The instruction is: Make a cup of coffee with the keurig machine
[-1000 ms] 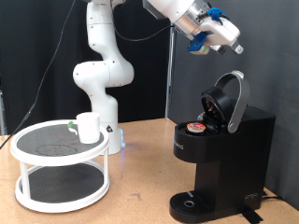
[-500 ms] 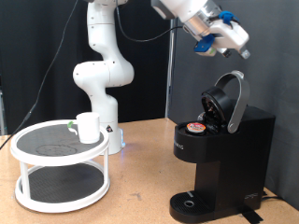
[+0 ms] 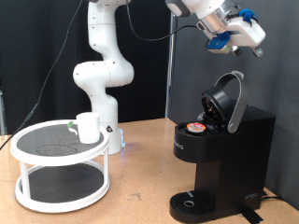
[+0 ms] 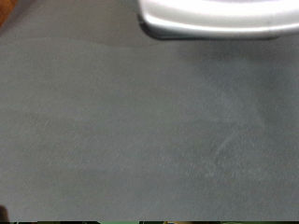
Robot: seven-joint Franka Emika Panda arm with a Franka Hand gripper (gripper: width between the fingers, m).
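The black keurig machine [image 3: 224, 149] stands at the exterior view's right with its domed lid [image 3: 230, 98] hinged open. A tan coffee pod [image 3: 196, 127] sits in its holder. The white cup [image 3: 89, 127] stands on the top shelf of a white round rack [image 3: 58, 149] at the exterior view's left. My gripper [image 3: 245, 42] is high above the open lid, toward the exterior view's top right, and holds nothing that I can see. The wrist view shows a silver rim [image 4: 217, 21] at one edge over a dark grey backdrop; no fingers show there.
The white robot arm's base [image 3: 98, 70] stands behind the rack. The round drip tray [image 3: 192, 203] at the machine's foot is bare. The wooden table [image 3: 140, 187] lies between rack and machine. A black curtain hangs behind.
My gripper has moved toward the exterior view's right. Cup, pod and machine have not moved.
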